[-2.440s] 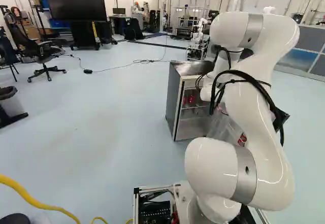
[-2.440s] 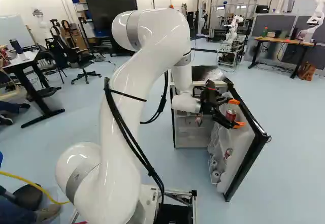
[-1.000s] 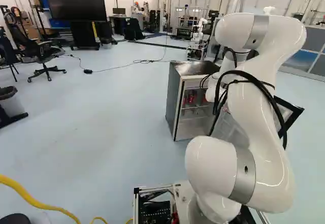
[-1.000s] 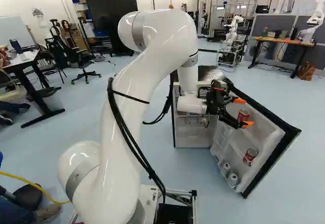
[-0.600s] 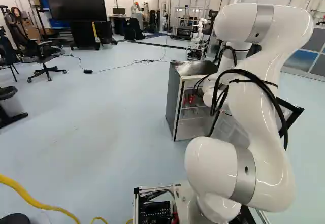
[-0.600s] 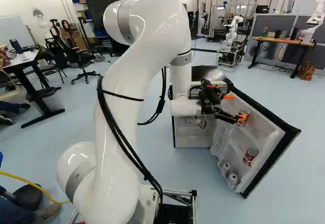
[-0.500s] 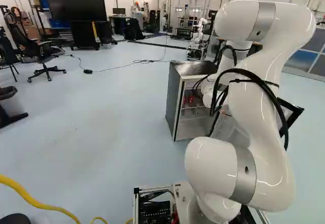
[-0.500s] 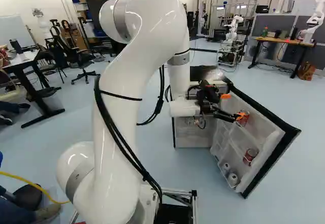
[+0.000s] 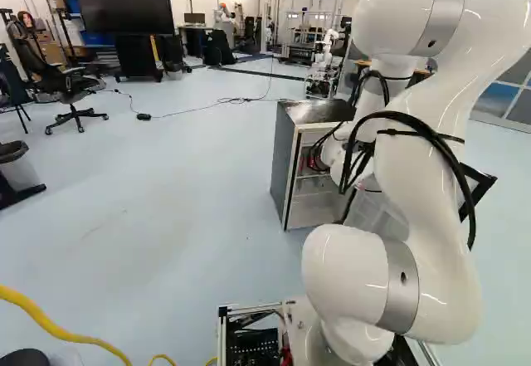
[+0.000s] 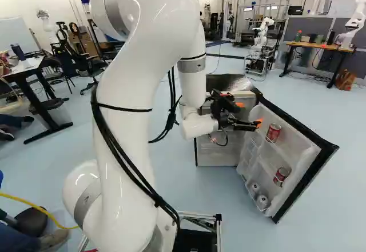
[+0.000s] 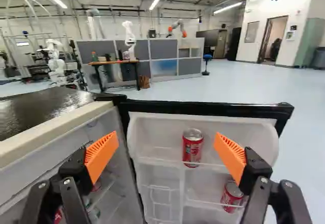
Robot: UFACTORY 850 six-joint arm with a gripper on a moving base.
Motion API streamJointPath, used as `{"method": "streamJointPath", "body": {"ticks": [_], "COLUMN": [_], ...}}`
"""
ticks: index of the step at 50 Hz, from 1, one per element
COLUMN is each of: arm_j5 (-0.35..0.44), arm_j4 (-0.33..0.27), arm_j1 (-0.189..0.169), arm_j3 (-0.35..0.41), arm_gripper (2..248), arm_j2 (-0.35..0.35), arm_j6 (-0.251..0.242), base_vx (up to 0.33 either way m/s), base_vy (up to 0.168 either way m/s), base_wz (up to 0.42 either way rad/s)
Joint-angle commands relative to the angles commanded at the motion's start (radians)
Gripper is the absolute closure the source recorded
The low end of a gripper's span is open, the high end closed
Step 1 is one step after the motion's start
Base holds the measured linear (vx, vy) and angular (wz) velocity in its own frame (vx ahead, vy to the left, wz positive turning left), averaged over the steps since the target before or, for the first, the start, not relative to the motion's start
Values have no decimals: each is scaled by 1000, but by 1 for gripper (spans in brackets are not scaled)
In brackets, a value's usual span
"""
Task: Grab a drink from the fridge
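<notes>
The arm (image 10: 128,92) leans far over the tool, and a wide swing at its wrist might bring its black cables (image 10: 123,155) against the fridge (image 9: 284,163), whose cabinet stands beside the tool. The door (image 10: 291,155) is swung out ahead of it. Should the tool (image 11: 165,137) press into that door off line, the door could swing on its hinge and carry the drinks out of reach.

The tool is released, its fingers (image 11: 100,155) spread wide with nothing gripped. The finger nearer the cabinet points towards the hinge corner; a straight push with that spread might jam it there before the other gets round a drink.

The wanted drink seems to be the upper can (image 11: 192,149), upright ahead of the tool on the door's top shelf. The shelf rail (image 11: 165,162) crosses low in front of it, so too low an approach could catch a fingertip. Closing off centre might tip the can. The lower can (image 11: 232,196), beneath it and tilted, could be knocked if the tool dips.
</notes>
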Motion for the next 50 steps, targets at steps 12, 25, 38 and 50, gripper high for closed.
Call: {"method": "streamJointPath", "body": {"ticks": [12,25,38,50], "arm_j5": [12,26,39,52], "arm_j4": [-126,-263,-400,-526], "arm_j1": [1,1,1,1], "arm_j3": [0,-8,-18,-28], "arm_gripper": [3,3,3,3], "arm_j2": [-27,-63,-100,-134], "arm_j6": [0,0,0,0], "base_vx": [0,0,0,0], "base_vy": [0,0,0,0], "base_wz": [0,0,0,0]}}
